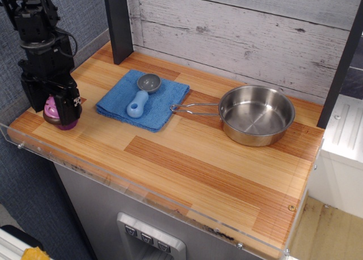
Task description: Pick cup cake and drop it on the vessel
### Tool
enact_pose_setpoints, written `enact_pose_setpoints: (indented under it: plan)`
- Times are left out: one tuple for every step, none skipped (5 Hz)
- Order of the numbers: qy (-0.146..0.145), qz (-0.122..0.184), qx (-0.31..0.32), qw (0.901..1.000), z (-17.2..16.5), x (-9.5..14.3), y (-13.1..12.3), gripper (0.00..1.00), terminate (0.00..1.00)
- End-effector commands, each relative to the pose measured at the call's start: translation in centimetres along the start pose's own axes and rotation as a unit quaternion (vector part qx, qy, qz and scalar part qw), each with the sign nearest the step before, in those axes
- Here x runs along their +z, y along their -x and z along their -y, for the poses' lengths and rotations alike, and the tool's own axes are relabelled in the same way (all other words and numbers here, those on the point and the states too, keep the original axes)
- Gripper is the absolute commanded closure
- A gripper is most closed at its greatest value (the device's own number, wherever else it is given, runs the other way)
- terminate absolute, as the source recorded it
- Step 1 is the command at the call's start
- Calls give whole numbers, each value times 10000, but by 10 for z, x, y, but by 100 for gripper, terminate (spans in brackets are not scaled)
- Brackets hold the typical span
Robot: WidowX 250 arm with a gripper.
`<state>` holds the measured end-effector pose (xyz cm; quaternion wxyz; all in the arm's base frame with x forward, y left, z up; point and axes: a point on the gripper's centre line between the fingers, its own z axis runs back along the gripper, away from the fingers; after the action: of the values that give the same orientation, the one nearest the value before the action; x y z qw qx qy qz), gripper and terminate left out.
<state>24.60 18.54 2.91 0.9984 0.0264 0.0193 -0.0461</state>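
Note:
The cup cake [55, 106], with pink-purple frosting and a purple base, stands upright at the left end of the wooden counter. My black gripper [53, 113] has come down over it from above. Its jaws stand apart, one finger [34, 97] on the cup cake's left and the other on its right, partly hiding it. I cannot see whether the pads touch it. The vessel [256, 114], a shiny steel pan, sits at the right with its wire handle [193, 107] pointing left. It has nothing in it.
A blue cloth [164, 101] lies mid-counter with a blue-handled grey scoop [140, 96] on it. A dark post [118, 22] stands at the back left. A clear acrylic lip [113, 178] runs along the front edge, and a whitewashed plank wall is behind.

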Motion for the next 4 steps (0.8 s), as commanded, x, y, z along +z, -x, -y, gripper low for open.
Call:
enact_pose_setpoints:
  plan:
    - [-86,82,-6,9999,3,2,1,100,0]
    - [-136,222,33,9997,4,13,5,100,0]
    - [-151,370,105,9991,4,27,10,100,0]
    - [-186,717,242,9970,4,54,16,100,0]
